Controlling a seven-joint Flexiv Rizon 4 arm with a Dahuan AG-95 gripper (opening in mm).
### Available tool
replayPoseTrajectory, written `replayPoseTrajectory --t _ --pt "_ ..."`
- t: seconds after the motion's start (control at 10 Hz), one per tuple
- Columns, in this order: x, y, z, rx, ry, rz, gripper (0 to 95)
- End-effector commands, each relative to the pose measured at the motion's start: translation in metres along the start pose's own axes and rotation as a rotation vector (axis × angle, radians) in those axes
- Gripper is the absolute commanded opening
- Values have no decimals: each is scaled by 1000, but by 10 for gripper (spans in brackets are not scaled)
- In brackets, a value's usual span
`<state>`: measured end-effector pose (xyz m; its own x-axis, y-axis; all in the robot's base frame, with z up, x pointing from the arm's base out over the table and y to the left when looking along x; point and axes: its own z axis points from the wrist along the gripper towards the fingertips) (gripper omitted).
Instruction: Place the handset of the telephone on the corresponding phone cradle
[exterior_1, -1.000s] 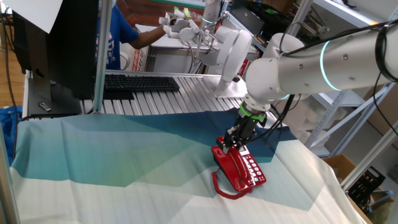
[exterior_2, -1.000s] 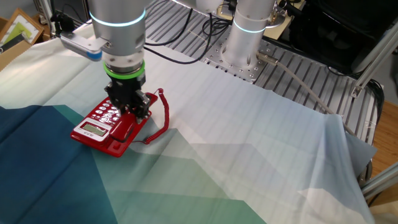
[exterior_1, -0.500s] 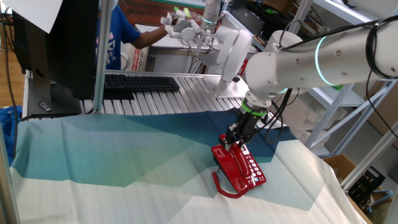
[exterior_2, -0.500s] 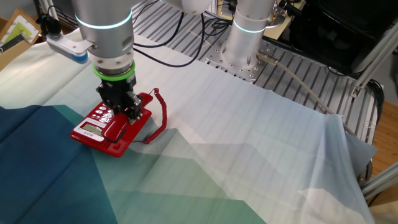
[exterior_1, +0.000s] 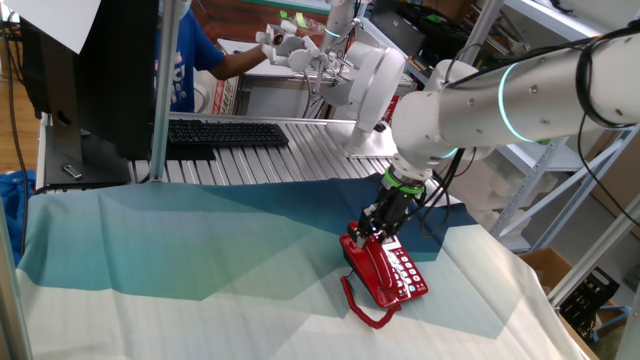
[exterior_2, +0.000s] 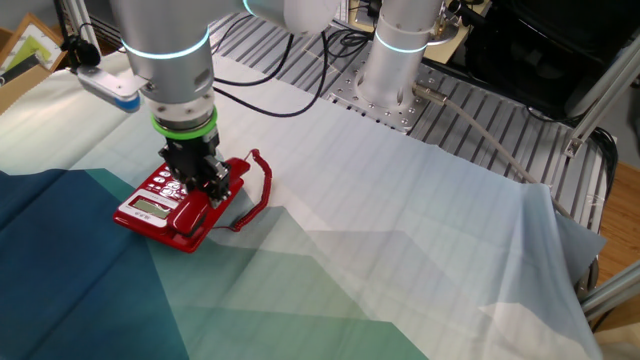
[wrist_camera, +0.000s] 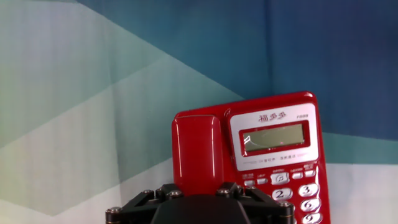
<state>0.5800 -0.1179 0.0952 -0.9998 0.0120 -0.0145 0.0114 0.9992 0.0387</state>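
The red telephone (exterior_1: 398, 276) lies on the blue-green cloth, also in the other fixed view (exterior_2: 150, 207) and the hand view (wrist_camera: 273, 140). The red handset (wrist_camera: 198, 149) lies along the phone's left side in the phone cradle, which it covers; it also shows in both fixed views (exterior_1: 366, 262) (exterior_2: 203, 208). My gripper (wrist_camera: 199, 190) stands straight over the handset's near part, its jaws closed against both sides of it. The gripper also shows in both fixed views (exterior_1: 377, 233) (exterior_2: 197, 183). The coiled red cord (exterior_2: 262, 188) curls beside the base.
A black keyboard (exterior_1: 225, 132) and a dark monitor (exterior_1: 95, 70) stand on the ribbed metal table behind the cloth. A second robot base (exterior_2: 400, 50) stands at the far side. A person in blue (exterior_1: 190, 50) works behind.
My gripper has shifted a little along the phone base and sunk lower with the handset. The handset now rests flat in the cradle strip. The phone base has barely moved.
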Motion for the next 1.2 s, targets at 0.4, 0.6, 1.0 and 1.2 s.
replayPoseTrajectory --t 0.4,0.6,1.0,1.2 --pt "-1 0 -1 -10 10 -2 0" --pt "0 0 -1 -14 25 10 0" --pt "0 1 -1 -8 42 30 0" --pt "0 1 -1 40 41 49 0"
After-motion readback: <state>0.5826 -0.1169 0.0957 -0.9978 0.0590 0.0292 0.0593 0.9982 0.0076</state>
